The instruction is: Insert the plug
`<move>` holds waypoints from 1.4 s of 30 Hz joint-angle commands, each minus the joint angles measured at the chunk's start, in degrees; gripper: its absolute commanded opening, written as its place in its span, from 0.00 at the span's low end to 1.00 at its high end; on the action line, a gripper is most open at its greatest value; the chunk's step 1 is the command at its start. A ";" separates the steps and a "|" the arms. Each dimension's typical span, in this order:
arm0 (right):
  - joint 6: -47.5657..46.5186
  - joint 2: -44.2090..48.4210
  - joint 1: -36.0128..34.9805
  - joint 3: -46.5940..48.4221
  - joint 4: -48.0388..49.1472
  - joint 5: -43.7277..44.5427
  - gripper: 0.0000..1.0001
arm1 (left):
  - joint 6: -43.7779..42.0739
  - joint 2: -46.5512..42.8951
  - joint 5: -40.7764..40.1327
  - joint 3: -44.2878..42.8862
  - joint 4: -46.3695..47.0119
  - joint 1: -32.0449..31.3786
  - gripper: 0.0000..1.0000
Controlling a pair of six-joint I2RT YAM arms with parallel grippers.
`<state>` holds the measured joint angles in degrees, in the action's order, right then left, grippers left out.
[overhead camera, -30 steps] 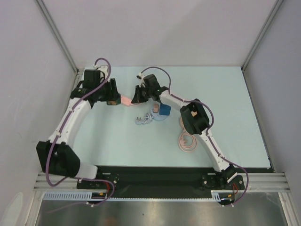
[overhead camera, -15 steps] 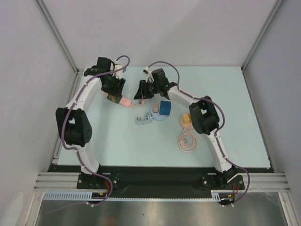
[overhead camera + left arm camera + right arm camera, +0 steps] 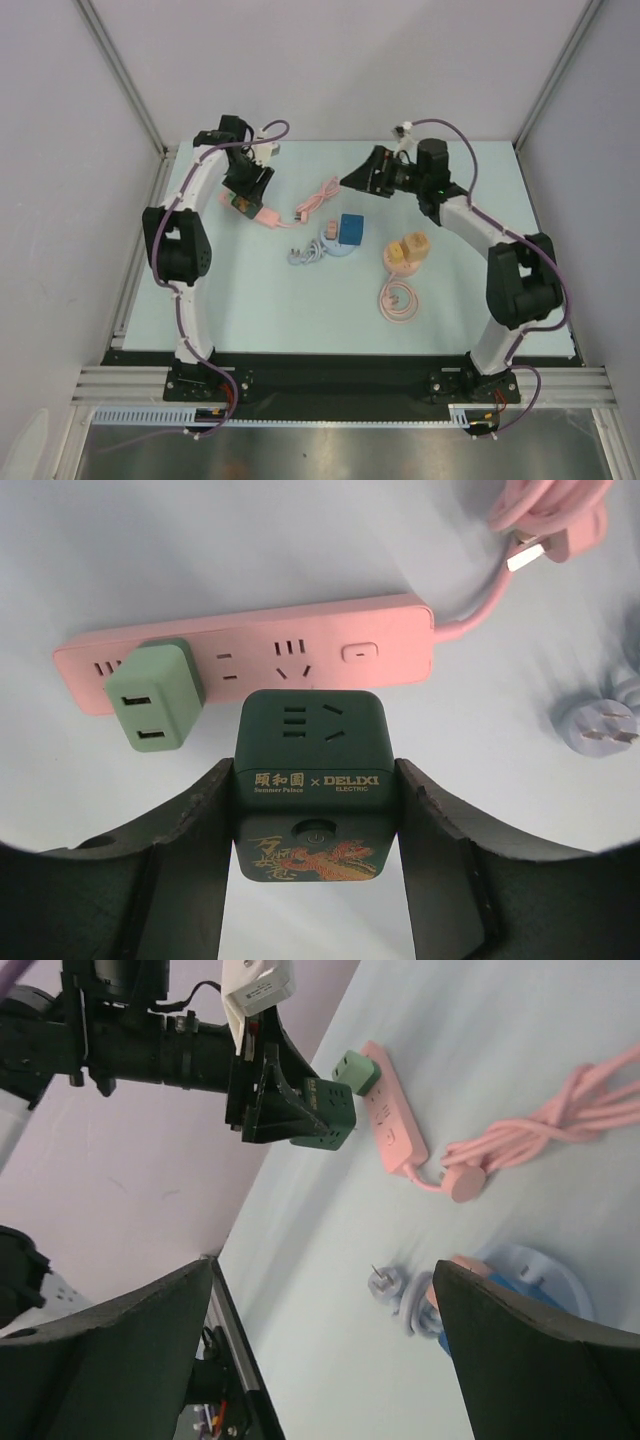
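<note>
While the left gripper (image 3: 312,780) clamps the dark green cube plug (image 3: 310,735) close over the pink power strip (image 3: 385,645) (a light green adapter (image 3: 150,695) sits at one end), right gripper (image 3: 322,1290) raised apart, fingers (image 3: 110,1360) spread wide, holding nothing.

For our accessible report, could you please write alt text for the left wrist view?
The left gripper holds a dark green cube adapter close in front of a pink power strip on the pale table. A light green adapter sits in the strip's left end; a pink cable and a lavender plug lie at right.
</note>
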<state>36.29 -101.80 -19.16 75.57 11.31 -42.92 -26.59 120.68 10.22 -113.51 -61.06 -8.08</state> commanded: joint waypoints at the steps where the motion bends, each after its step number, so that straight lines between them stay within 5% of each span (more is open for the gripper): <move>1: 6.14 5.38 3.50 -7.35 9.24 -2.00 1.00 | -1.01 2.18 -2.30 -5.66 -3.01 0.17 0.00; 15: 8.97 6.79 5.80 -8.60 13.48 -3.05 1.00 | 2.24 9.92 -1.51 -14.54 -4.42 -0.10 0.00; 42: 9.50 7.40 6.50 -9.30 14.09 -2.17 1.00 | 4.79 11.41 -1.25 -14.19 -7.06 -0.36 0.00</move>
<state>45.47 -96.84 -12.86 66.43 22.61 -45.32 -22.92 131.81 8.23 -125.91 -66.06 -8.12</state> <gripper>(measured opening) 0.994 0.616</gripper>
